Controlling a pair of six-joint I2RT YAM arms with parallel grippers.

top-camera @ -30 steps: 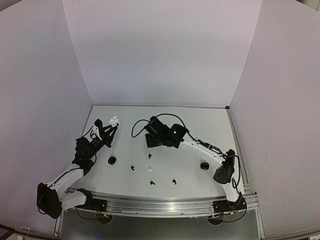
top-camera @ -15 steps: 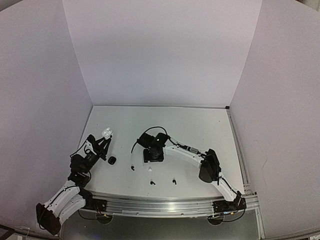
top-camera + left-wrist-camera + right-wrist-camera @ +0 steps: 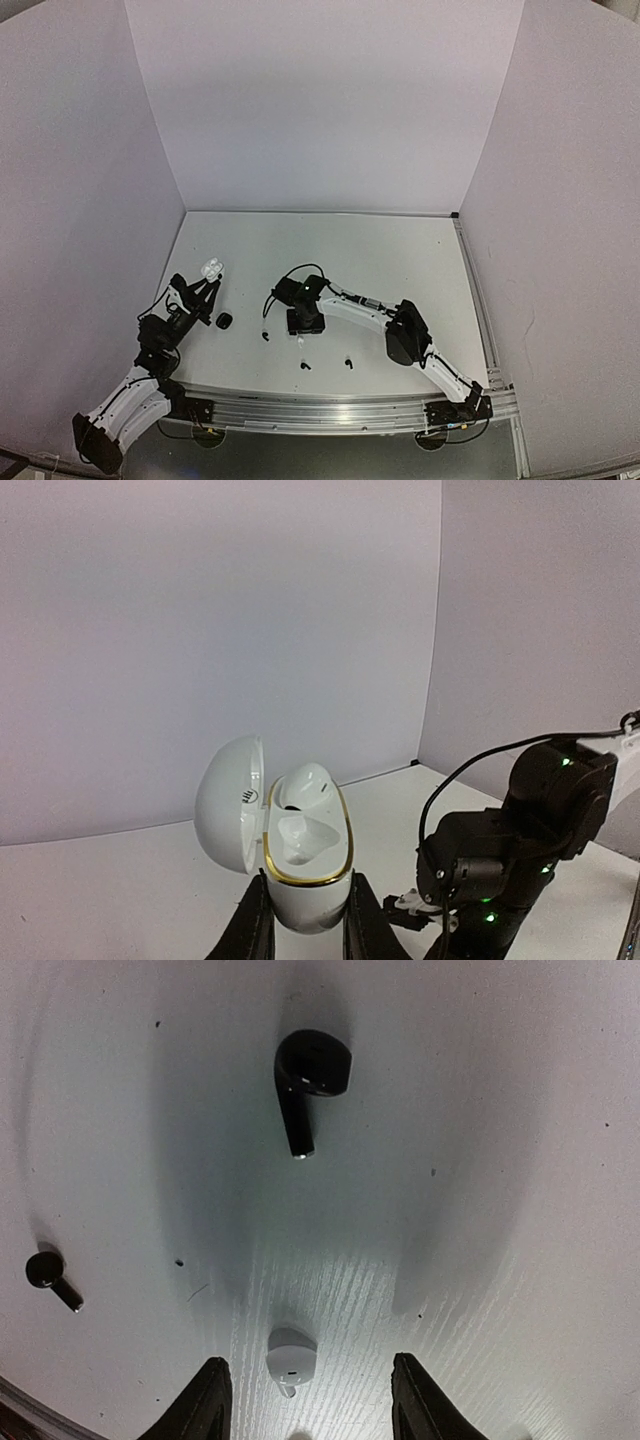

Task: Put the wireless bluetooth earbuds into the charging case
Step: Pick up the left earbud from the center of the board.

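Risk: left tool (image 3: 305, 925), pinching the open charging case (image 3: 300, 850) low on its base, may let it twist, while right tool (image 3: 312, 1400), spread astride the white earbud (image 3: 291, 1355) on the worktop (image 3: 480, 1160), may squirt it sideways if off-centre.

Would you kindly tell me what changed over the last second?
The right gripper swung toward the near edge and came down, its fingers now either side of the white earbud, not gripping. The left gripper drew back, carrying the open white charging case. The black case and loose black earbuds stayed put.
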